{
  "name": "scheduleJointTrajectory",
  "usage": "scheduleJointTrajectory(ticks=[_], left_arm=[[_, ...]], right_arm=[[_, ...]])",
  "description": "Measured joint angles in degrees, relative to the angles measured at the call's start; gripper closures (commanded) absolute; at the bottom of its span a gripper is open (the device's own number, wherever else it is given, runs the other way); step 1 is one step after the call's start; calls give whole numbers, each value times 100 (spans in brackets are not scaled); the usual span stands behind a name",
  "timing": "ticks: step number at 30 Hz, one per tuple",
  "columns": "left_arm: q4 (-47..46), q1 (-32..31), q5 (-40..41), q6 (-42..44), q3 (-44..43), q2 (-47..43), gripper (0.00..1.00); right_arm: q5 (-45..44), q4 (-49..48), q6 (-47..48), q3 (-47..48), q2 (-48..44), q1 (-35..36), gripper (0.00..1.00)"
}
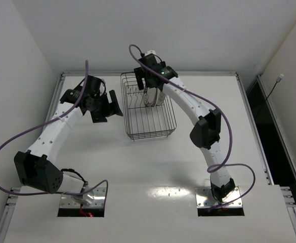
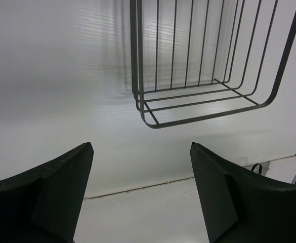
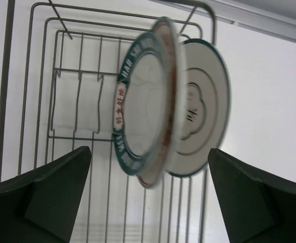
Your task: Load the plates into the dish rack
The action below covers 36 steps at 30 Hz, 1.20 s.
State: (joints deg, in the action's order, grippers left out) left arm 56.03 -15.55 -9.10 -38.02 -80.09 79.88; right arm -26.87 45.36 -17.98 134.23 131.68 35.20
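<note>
The black wire dish rack (image 1: 149, 117) stands at the table's middle back. Three plates (image 1: 149, 97) stand on edge together in its far part. In the right wrist view the teal-rimmed plate (image 3: 137, 116) is at the left, an orange-edged plate (image 3: 170, 61) leans against it, and the plate with a thin dark ring (image 3: 204, 114) shows its underside at the right; they look slightly blurred. My right gripper (image 1: 152, 85) hangs over them, open and empty (image 3: 149, 152). My left gripper (image 1: 110, 114) is open and empty just left of the rack (image 2: 141, 147).
The rack's near corner (image 2: 208, 98) shows in the left wrist view, with bare white table under it. Several upright divider prongs (image 3: 79, 101) stand left of the plates. The wall runs close behind the rack.
</note>
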Motion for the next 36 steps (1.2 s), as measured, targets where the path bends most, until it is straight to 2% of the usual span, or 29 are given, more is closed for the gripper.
scheduleJointTrajectory(ticks=[3, 5, 10, 12, 14, 20, 25, 30, 33, 36], left_arm=[[-11, 0, 39, 11, 0, 2, 23], [-26, -2, 133, 20, -2, 4, 23], [-15, -2, 581, 57, -236, 59, 23], [7, -2, 844, 68, -396, 76, 23], [50, -2, 1088, 52, -549, 83, 23], [210, -2, 1572, -31, -962, 433, 23], [439, -2, 1963, -153, -1248, 804, 23], [457, -2, 1982, -221, -1370, 992, 23], [85, -2, 1919, -352, -1099, 859, 23], [-481, -7, 1744, -476, -372, 297, 21]], right_arm=[[168, 328, -155, -31, -420, -144, 0], [365, 413, -269, -444, -992, -289, 0], [636, 413, -579, -2229, -3018, -586, 0], [796, 463, -590, -2551, -3901, -675, 0], [942, 586, -560, -2599, -4336, -697, 0], [1377, 1130, -455, -2787, -4695, -758, 0], [2129, 1373, -457, -3156, -4964, -828, 0], [2391, 1504, -498, -3130, -5147, -846, 0], [2249, 1574, -520, -3230, -5268, -859, 0], [2046, 1598, -597, -3539, -5536, -914, 0]])
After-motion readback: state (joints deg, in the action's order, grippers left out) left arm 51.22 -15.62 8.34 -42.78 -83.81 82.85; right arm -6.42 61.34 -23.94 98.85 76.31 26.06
